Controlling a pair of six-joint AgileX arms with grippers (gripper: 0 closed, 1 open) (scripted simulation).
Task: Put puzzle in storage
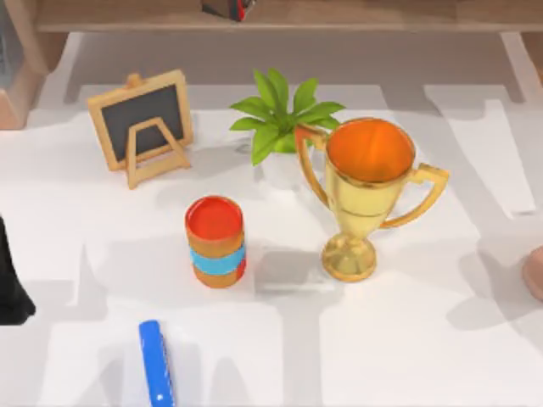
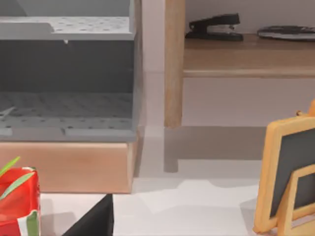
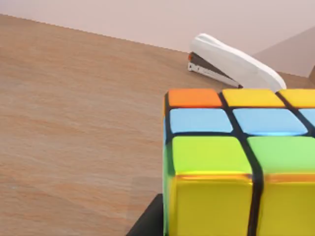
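The puzzle [image 3: 236, 162] is a colour cube with orange, yellow, blue and green tiles, seen very close in the right wrist view. It sits low over a brown wooden board [image 3: 74, 123], and I cannot tell whether it touches it. One dark finger [image 3: 146, 222] of my right gripper lies against the cube's side; the other finger is hidden. A white stapler [image 3: 231, 61] lies on the board just beyond the cube. My left arm [image 1: 13, 284] is parked at the table's left edge.
On the white table stand a small chalkboard easel [image 1: 140, 123], a green plant [image 1: 284, 114], a gold trophy [image 1: 369, 191], a red and blue cylinder [image 1: 216, 242] and a blue bar [image 1: 155, 360]. A grey perforated tray unit [image 2: 69, 113] and a wooden shelf [image 2: 246, 54] stand behind.
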